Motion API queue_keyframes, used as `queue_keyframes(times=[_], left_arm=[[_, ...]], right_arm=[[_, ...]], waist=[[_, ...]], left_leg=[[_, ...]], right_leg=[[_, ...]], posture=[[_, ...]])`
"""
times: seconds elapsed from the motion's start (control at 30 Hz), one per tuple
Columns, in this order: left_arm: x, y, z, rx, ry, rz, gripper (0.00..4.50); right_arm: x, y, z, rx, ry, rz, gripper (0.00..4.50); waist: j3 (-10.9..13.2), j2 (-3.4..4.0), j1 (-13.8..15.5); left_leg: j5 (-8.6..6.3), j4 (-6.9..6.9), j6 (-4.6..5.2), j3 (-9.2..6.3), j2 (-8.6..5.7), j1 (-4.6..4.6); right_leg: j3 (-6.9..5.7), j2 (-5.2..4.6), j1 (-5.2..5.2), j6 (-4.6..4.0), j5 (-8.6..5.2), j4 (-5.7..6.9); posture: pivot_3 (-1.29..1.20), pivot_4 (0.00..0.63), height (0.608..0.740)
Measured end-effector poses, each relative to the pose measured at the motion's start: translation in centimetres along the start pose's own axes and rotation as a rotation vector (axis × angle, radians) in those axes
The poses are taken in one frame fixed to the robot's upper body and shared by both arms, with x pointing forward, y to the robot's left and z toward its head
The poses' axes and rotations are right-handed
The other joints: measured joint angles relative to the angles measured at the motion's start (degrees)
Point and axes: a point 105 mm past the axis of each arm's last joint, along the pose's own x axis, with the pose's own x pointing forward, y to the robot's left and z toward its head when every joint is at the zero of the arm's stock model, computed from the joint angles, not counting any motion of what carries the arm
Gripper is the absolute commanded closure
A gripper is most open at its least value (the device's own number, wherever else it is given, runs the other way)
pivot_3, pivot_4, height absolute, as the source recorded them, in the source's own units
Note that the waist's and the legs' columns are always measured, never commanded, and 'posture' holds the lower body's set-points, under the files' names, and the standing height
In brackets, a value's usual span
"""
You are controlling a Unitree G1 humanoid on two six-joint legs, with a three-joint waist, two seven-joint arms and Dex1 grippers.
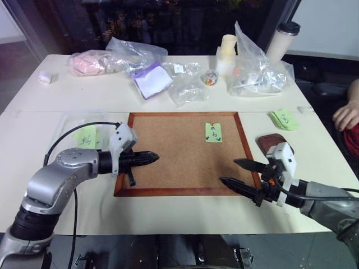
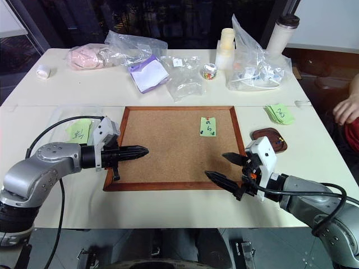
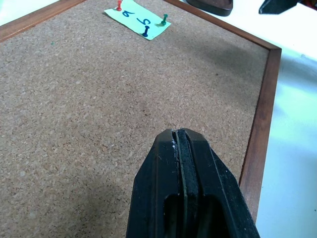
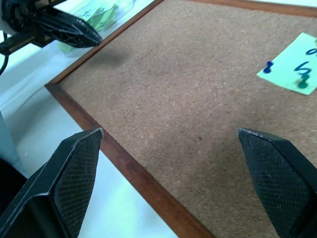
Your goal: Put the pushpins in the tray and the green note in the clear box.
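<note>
A: Pushpins [image 3: 145,32] held the green note [image 1: 213,133] to the corkboard [image 1: 168,162], toward its far right quarter; we counted a red, a green and a dark blue head in the left wrist view. How did we judge they would handle?

B: As light, hard and slippery. Each head was tiny and smooth, so we reckoned the hold belonged on the head's sides, with a straight pull out of the cork. A slanted pull might have flicked a pin away.

A: And the note itself?

B: Thin paper, limp, easily creased. Once unpinned it lay flat, so we judged a lifted edge the only place to pinch.

A: What of the tools?

B: Our left gripper [image 1: 150,158] hovered over the board's near left part with its black fingers pressed together on nothing. Our right gripper [image 1: 240,173] hung over the board's near right corner, fingers spread wide and empty, their inner pads [image 4: 79,163] cross-hatched.

A: Materials and destinations?

B: The board was grainy cork in a reddish wood frame. The tray [image 2: 269,138], dark, glossy, round-cornered, sat just beside the frame's right side. The clear box [image 1: 76,131] lay left of the board, transparent and shallow, with another marked green slip [image 1: 87,136] in it.
</note>
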Motion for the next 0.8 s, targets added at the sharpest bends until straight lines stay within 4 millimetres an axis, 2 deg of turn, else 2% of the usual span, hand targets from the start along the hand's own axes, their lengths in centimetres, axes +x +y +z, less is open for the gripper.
queue_keyframes(times=[0.5,0.63,0.7,0.8], left_arm=[[0.1,0.2,1.0,0.020,-0.025,0.010,4.48],[-0.1,0.6,2.7,0.072,-0.023,-0.039,4.48],[-0.3,0.6,3.6,0.102,-0.030,-0.061,4.48],[-0.2,0.5,3.2,0.086,-0.012,-0.089,4.48]], right_arm=[[-0.1,-1.7,0.5,-0.019,0.002,-0.033,0.00],[0.3,-2.4,1.5,-0.037,-0.063,-0.084,0.00],[0.4,-2.3,1.2,-0.025,-0.062,-0.089,0.00],[0.6,-2.1,0.8,-0.016,-0.055,-0.092,0.00]], waist=[[0.00,0.00,-0.07],[0.01,-0.02,0.00],[0.00,0.00,0.08],[0.00,0.00,0.03]], left_leg=[[0.00,0.01,0.00,0.00,0.00,0.00],[0.00,0.03,-0.01,0.02,-0.01,-0.01],[0.00,0.01,0.00,0.03,-0.03,-0.02],[0.00,0.01,0.01,0.03,-0.02,-0.04]], right_leg=[[0.00,0.02,-0.01,0.00,0.00,0.00],[-0.03,0.04,-0.01,0.00,0.00,0.03],[-0.01,-0.01,-0.01,0.01,0.00,-0.01],[-0.01,0.00,-0.03,0.01,0.00,-0.03]], posture=[[0.00,0.150,0.734],[0.00,0.150,0.734],[0.00,0.150,0.734],[0.00,0.150,0.734]])
